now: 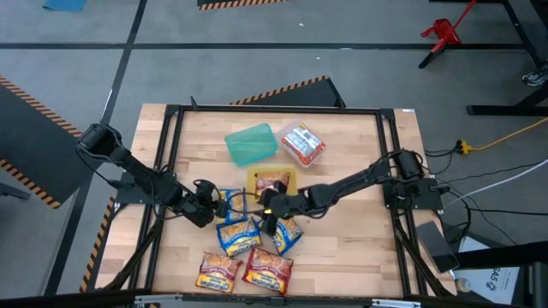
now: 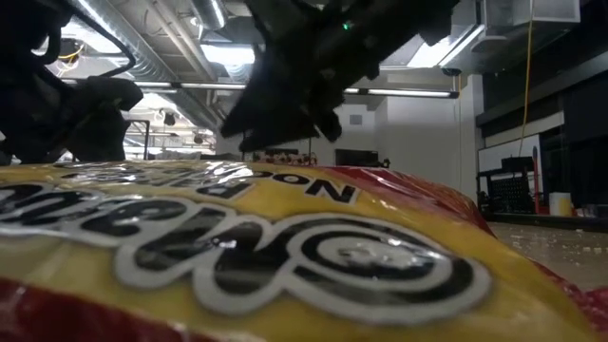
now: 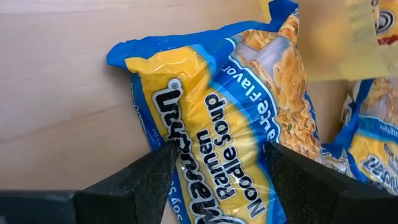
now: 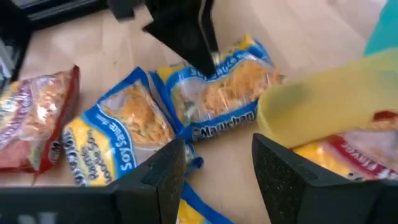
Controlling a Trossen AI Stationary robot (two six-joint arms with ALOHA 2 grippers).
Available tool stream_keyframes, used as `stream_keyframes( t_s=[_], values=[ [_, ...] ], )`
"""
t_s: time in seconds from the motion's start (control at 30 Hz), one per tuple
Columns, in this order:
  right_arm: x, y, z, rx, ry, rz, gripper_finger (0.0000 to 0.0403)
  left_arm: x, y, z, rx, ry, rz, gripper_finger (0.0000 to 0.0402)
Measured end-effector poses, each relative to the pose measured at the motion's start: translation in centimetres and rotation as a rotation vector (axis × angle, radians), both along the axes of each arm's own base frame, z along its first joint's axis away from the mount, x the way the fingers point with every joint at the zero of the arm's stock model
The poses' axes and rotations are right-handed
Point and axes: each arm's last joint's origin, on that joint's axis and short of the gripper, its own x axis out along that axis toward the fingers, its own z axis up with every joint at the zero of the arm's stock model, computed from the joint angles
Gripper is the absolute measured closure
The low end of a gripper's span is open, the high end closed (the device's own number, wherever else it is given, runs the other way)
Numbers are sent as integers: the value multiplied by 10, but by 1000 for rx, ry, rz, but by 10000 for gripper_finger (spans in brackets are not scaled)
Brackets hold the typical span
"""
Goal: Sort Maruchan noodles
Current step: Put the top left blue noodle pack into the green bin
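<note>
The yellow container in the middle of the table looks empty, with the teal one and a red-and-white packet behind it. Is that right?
Not quite. The yellow container is not empty: the high view shows an orange-red noodle packet lying in it. The rest holds: the teal container and the red-and-white packet sit behind it.

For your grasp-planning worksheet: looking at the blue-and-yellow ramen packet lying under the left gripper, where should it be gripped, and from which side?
Probably from straight above, across the narrow width of the blue-and-yellow packet. It lies flat on the wooden table, so no side edge is exposed to slide under. The left gripper has open fingers straddling the crinkly wrapper; pinching its puffed middle should gather enough film to lift.
</note>
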Motion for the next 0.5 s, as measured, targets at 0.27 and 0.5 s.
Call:
stream_keyframes(
  t_s=[0.27, 0.5],
  values=[
    [12, -1, -34, 184, 12, -43, 233, 2, -2, 1, -23, -20, -24, 153],
    [14, 1, -36, 271, -9, -62, 233, 3, -3, 2, -21, -30, -37, 153]
  ],
)
